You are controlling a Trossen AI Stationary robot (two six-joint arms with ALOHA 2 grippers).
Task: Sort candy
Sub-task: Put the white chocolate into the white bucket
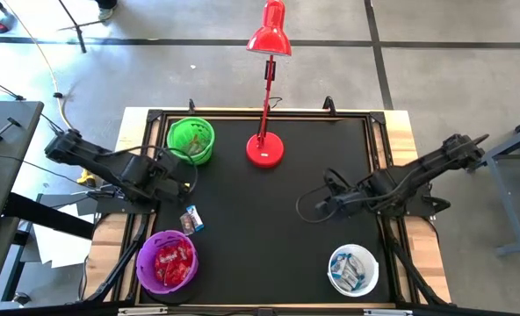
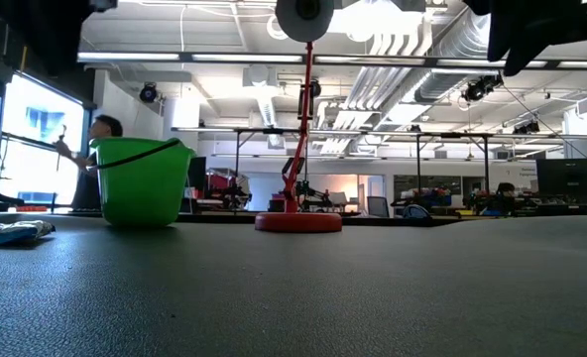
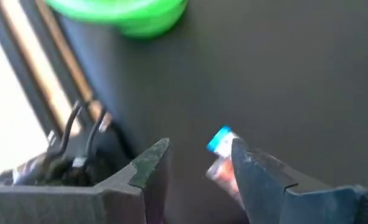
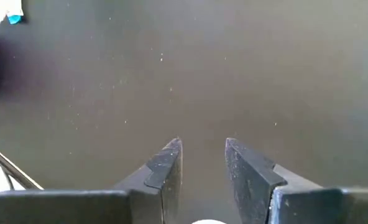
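A small cluster of candy (image 1: 192,219), one piece in a blue-and-white wrapper (image 3: 220,139), lies on the black mat between the green bowl (image 1: 191,140) and the purple bowl (image 1: 167,262). The purple bowl holds red candy. The white bowl (image 1: 354,270) holds blue-and-white candy. My left gripper (image 3: 199,144) hangs open above the mat, pointing steeply down, and the loose candy shows just beside one finger, partly hidden by it. My right gripper (image 4: 202,144) is open over bare mat right of centre (image 1: 328,204), with nothing between its fingers.
A red desk lamp stands on its round base (image 1: 265,151) at the far middle of the mat, its shade over the far edge. The green bowl (image 2: 140,183) is at the far left. A cable loops beside my right arm (image 1: 308,204). A raised frame rims the mat.
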